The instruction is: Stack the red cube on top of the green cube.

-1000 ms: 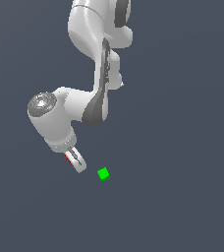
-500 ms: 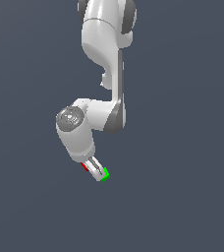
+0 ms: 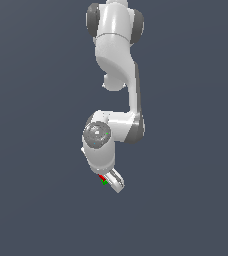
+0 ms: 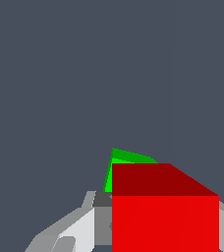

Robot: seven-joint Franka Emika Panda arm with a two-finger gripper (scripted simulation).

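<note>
Red cube (image 3: 102, 177) at gripper (image 3: 110, 182) tip in exterior view, touching green cube (image 3: 104, 182) just below; both mostly hidden by arm. In wrist view: red cube (image 4: 165, 216) clamped between grey fingers (image 4: 79, 226), apparently directly over green cube (image 4: 121, 158), only sliver showing.

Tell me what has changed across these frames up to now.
The arm swung toward the exterior view's right, carrying the red cube from beside the green cube to directly above it. The gripper now covers most of the green cube. The red cube stayed between the jaws; the green cube did not visibly move.
</note>
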